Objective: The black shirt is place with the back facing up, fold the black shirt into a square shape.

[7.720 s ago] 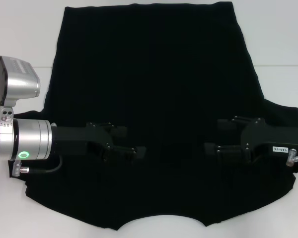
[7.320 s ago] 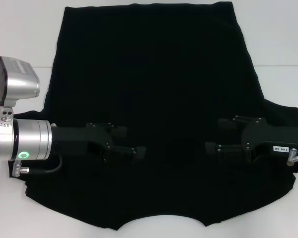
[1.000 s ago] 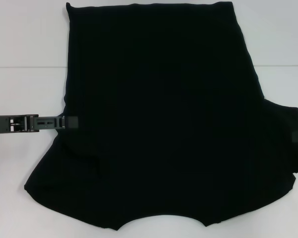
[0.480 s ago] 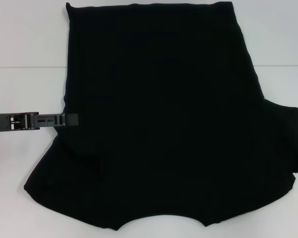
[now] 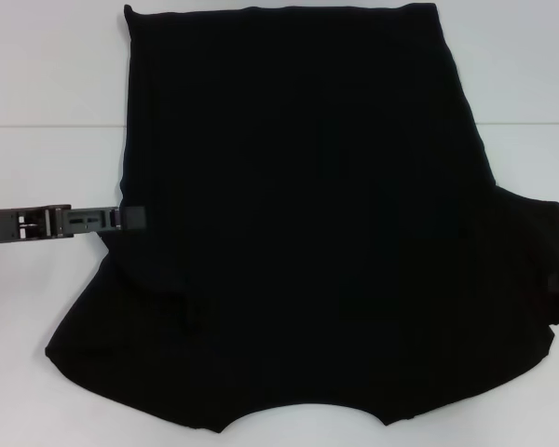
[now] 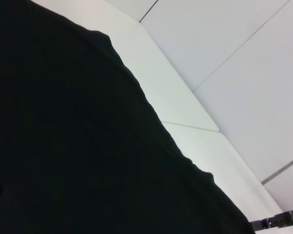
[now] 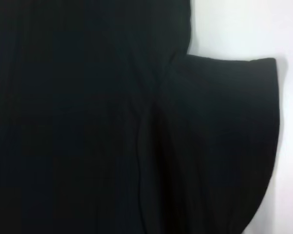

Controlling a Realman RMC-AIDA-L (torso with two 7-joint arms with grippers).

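Left tool (image 5: 130,217) pulled back to black shirt (image 5: 298,233) edge, flat, level.

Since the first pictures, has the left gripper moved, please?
Yes. The left gripper has pulled back from over the black shirt to its left edge.

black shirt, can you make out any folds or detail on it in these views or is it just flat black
Head view: the black shirt reads almost featureless, one faint crease near the left gripper. Right wrist view: a sleeve seam and soft folds show. Left wrist view: only its wavy edge against the white table.
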